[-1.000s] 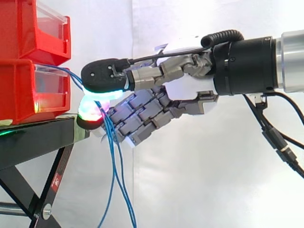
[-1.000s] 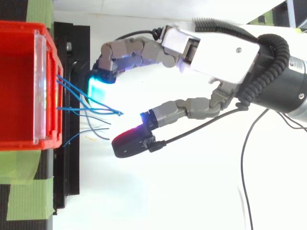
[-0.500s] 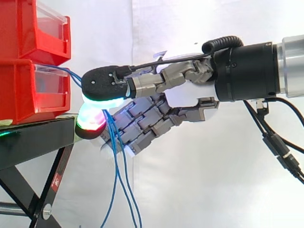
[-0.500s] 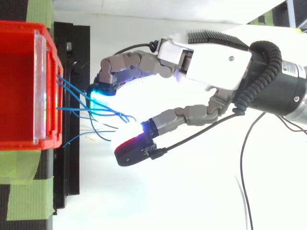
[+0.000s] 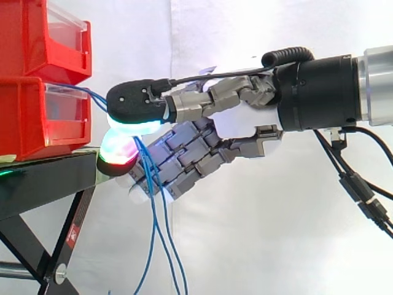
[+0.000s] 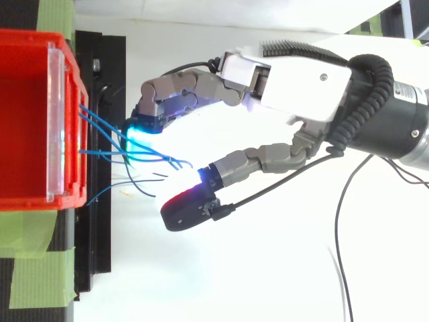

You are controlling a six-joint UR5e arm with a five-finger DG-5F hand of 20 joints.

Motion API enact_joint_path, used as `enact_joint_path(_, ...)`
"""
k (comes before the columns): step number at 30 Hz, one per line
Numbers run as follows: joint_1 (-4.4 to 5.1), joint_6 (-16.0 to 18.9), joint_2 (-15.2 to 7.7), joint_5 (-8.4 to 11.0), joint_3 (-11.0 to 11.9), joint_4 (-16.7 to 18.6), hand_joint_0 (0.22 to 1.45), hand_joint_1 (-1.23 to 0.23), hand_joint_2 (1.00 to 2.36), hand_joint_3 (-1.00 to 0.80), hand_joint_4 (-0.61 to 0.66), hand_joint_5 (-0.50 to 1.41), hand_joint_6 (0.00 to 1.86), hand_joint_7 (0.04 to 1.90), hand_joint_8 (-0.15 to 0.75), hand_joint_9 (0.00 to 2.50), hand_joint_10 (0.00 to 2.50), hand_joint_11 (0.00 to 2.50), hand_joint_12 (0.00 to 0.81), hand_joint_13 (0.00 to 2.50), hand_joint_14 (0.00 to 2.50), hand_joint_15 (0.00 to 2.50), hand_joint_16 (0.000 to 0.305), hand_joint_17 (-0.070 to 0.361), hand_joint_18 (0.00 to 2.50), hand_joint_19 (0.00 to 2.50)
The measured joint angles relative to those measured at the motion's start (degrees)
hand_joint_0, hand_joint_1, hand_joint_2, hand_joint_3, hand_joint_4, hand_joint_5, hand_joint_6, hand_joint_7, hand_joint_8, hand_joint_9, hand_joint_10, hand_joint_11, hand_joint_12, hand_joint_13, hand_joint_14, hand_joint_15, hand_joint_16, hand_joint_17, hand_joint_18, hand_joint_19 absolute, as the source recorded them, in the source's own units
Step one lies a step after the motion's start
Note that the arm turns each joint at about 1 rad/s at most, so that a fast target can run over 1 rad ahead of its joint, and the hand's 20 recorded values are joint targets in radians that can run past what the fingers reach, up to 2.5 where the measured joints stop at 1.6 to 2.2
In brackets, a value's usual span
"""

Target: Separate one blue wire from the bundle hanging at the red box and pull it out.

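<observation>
The hand (image 5: 239, 123) is reached in from the right and is held just right of the lower red bin (image 5: 27, 123), level with its clear front. A second red bin (image 5: 37, 37) is stacked above it, and both are carried on the black stand (image 5: 43, 181) at the left. The blue wires (image 6: 154, 157) are led out of the lower bin's front, spread rightwards into the hand, gathered there and then left hanging below it in front of the white curtain (image 5: 276, 233). Whether any single wire is gripped cannot be told, since the strands are crossed where they meet the hand. Green tape (image 6: 40, 268) is stuck beside the stand's near end.
</observation>
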Motion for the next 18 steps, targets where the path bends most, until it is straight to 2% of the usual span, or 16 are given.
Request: enact_joint_path(18,-0.86,0.72,0.0,-1.36,0.01,0.45,0.63,-0.73,1.01,-0.42,0.22,-0.13,0.59,1.1,0.328,0.71,0.01,0.36,0.418,0.67,0.02,0.39,0.052,0.117,0.64,0.36)
